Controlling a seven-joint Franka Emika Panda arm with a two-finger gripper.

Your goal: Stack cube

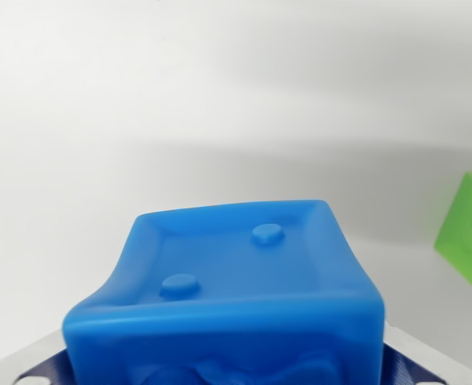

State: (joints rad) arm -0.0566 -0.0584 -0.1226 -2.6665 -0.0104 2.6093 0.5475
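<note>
Your hand's grip is out of view, so you cannot tell how it holds the blue cube [227,297] right under it; the squashed sides suggest it could slip before reaching the green cube [468,228] off to the wrist view's right.

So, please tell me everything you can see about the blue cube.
The blue cube fills the lower middle of the wrist view. It looks like soft, glossy plastic or rubber with rounded edges. One face has a raised rim and two round bumps; the nearer face shows a raised shape, cut off by the frame. Its sides bow inward, as if squeezed. What touches it is hidden.
</note>
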